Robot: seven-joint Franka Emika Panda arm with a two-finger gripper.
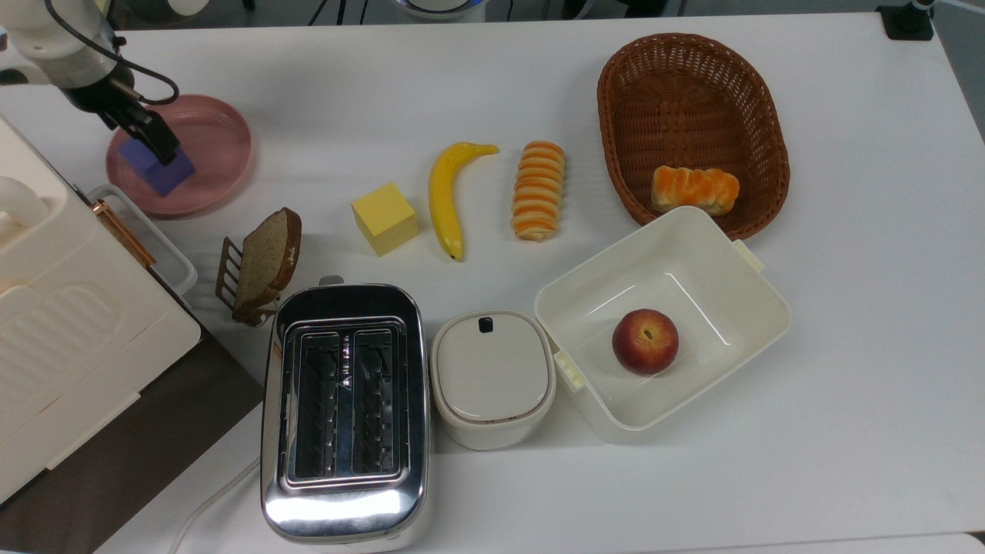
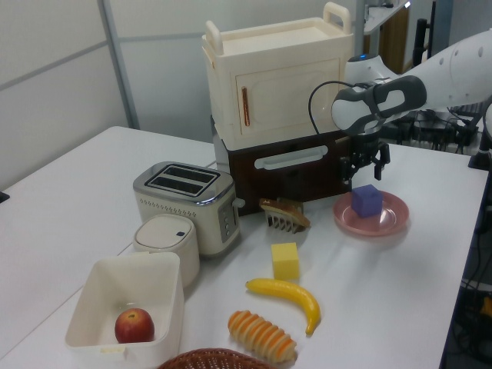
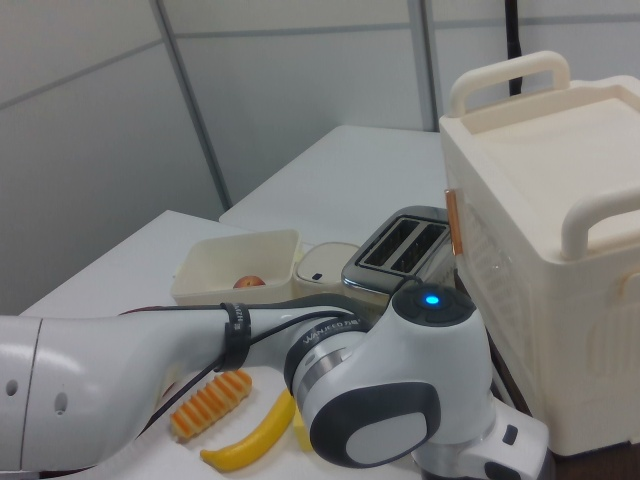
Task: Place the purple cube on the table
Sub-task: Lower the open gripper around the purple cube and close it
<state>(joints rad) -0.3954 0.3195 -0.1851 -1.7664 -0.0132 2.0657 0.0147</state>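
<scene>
On the pink plate sits the purple cube, not yet gripped; directly above it the gripper hovers (fingers spread, empty), presumably lining up a grasp.

Top view overhead; left view low, oblique; right view behind arm.

Grey panelled walls behind white furniture.
</scene>
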